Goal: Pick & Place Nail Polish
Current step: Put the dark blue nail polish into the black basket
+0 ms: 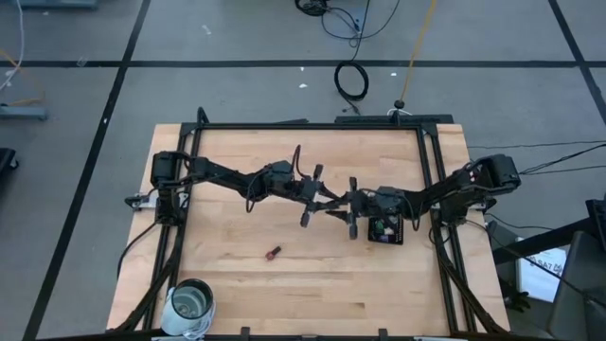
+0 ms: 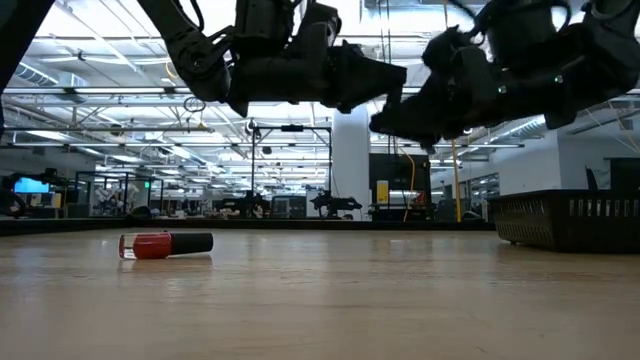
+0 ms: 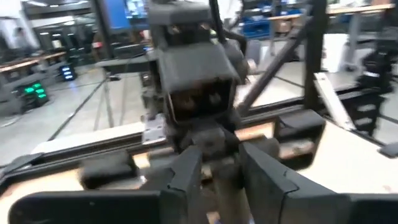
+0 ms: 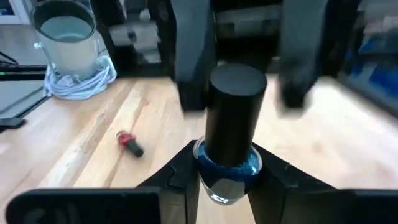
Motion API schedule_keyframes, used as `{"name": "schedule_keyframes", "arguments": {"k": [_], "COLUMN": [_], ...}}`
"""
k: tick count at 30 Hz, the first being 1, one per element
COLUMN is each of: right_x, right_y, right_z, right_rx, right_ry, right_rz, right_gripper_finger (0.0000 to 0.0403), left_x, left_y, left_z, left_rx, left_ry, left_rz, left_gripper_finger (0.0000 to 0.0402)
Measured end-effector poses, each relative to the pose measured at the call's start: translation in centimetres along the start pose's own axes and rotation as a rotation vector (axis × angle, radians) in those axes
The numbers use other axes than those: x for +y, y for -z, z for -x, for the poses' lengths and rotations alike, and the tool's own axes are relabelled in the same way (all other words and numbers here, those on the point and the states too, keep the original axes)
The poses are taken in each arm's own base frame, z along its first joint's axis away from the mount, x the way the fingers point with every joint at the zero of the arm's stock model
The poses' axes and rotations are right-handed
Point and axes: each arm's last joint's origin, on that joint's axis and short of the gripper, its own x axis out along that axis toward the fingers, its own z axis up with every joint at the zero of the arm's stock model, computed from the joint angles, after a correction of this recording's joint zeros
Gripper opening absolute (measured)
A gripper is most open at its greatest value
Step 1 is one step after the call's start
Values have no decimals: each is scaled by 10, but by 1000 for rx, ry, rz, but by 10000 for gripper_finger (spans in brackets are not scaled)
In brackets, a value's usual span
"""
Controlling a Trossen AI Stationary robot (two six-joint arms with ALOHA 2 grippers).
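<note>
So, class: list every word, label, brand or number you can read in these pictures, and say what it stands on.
None can be read.
Teal nail polish bottle in the right pincer: pale marks low on the glass, too blurred to read.
Red nail polish bottle lying on the table: no lettering shows.
Papers beside the table: print too small to read.

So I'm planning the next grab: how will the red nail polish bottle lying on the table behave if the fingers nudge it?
The red nail polish bottle lies on its side on the bare wooden table, so it will probably roll if pushed across its length. It looks small and smooth, likely light and a bit slippery. If glass, a drop could crack it.
</note>
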Motion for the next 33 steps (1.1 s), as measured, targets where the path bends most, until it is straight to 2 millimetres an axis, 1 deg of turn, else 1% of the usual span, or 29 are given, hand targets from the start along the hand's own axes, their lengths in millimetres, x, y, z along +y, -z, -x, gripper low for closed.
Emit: {"name": "schedule_keyframes", "arguments": {"k": [3,5,7,9,11,13,15,18,21,23,26,30,33], "right_x": [-5,-4,-4,-3,0,4,10,23,29,29,28,27,26], "right_y": [10,15,12,8,0,-13,-22,-29,-25,-18,-9,-1,2], "right_z": [0,3,7,15,26,39,55,79,98,108,118,124,127], "right_rx": [103,182,209,262,291,288,313,358,436,507,605,709,751], "right_ry": [-32,-66,-57,-42,-48,-64,-84,-119,-22,80,171,209,246], "right_rz": [-85,-131,-148,-158,-164,-177,-179,-196,-240,-268,-372,-468,-486], "right_gripper_finger": [90,90,90,90,90,90,90,90,90,90,90,90,107], "left_x": [3,6,6,4,5,5,6,8,8,6,4,2,2], "left_y": [-2,-5,-4,-3,-4,-1,6,21,33,37,37,36,35], "left_z": [0,0,0,-1,0,1,2,6,12,13,12,11,10], "left_rx": [-12,-21,-8,-4,-6,35,113,281,427,464,451,439,428], "left_ry": [-85,-141,-190,-203,-200,-216,-292,-461,-568,-574,-531,-438,-423], "left_rz": [37,85,132,166,172,182,197,215,214,234,268,286,289], "left_gripper_finger": [123,136,148,158,168,176,183,193,205,211,215,211,206]}}
